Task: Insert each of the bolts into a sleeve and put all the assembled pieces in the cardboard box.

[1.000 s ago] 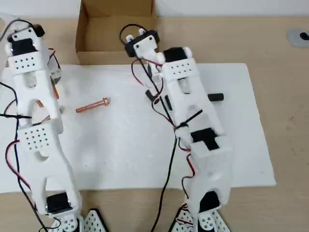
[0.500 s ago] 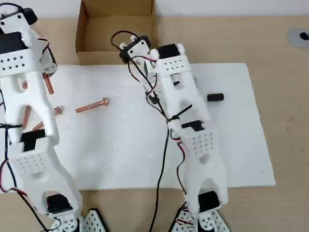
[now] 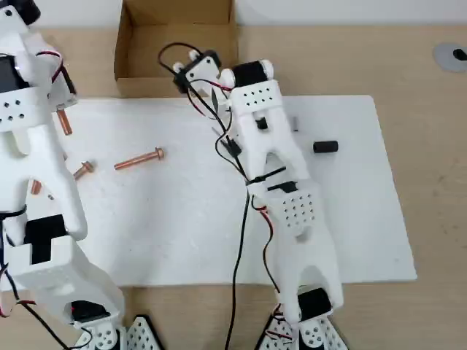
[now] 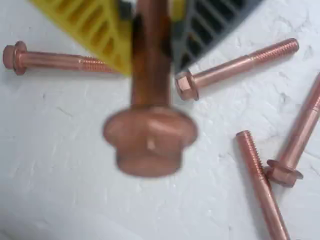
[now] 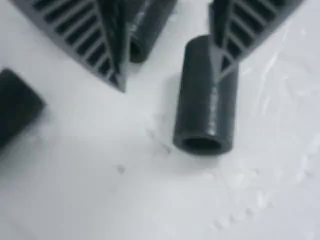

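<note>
My left gripper (image 4: 150, 65) is shut on the shank of a copper bolt (image 4: 150, 135), which hangs head down above the white foam mat (image 4: 60, 200). In the high view this bolt (image 3: 64, 120) shows beside the left arm at the mat's left end. Several loose bolts (image 4: 235, 65) lie on the mat below it. My right gripper (image 5: 172, 82) stands open just over the mat. A black sleeve (image 5: 205, 110) lies on its side by one fingertip (image 5: 222, 70), partly under it. A second sleeve (image 5: 15, 107) lies off to the side, and a third (image 5: 150, 30) sits behind the fingers.
The open cardboard box (image 3: 175, 44) stands behind the mat, close to the right arm's wrist. A loose bolt (image 3: 139, 159) lies mid-left on the mat, and another, partly hidden (image 3: 82, 170), lies near the left arm. Another black sleeve (image 3: 325, 146) lies on the mat's right half.
The left arm has swung to the left and lifted with a bolt in its gripper. The right arm has shifted left and toward the box, uncovering the mat's right part.
</note>
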{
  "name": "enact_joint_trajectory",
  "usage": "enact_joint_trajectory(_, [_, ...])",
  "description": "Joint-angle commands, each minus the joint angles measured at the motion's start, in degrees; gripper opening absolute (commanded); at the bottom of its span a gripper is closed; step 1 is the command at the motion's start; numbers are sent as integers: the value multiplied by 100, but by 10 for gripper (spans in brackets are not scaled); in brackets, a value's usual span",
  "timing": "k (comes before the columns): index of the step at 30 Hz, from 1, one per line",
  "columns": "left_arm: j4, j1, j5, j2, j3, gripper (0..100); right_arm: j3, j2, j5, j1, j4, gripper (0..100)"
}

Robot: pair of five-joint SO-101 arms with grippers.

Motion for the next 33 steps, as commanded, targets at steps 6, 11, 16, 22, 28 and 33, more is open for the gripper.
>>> enact_joint_trajectory(6, [9,97,-18,-338,-26,7,-84,-31,26,-75,114,148])
enact_joint_trajectory(11, [9,97,-18,-338,-18,7,312,-31,26,-84,-26,150])
enact_joint_trajectory(16, [0,97,-18,-338,246,7,374,-31,26,-84,0,203])
enact_joint_trajectory(22, [-79,97,-26,-338,343,7,374,-31,35,-145,-26,232])
enact_joint_trajectory(28, [-79,97,-26,-338,343,7,382,-22,-18,-470,-18,232])
enact_joint_trajectory(33, [-79,88,-26,-338,343,7,365,136,-132,-488,-35,232])
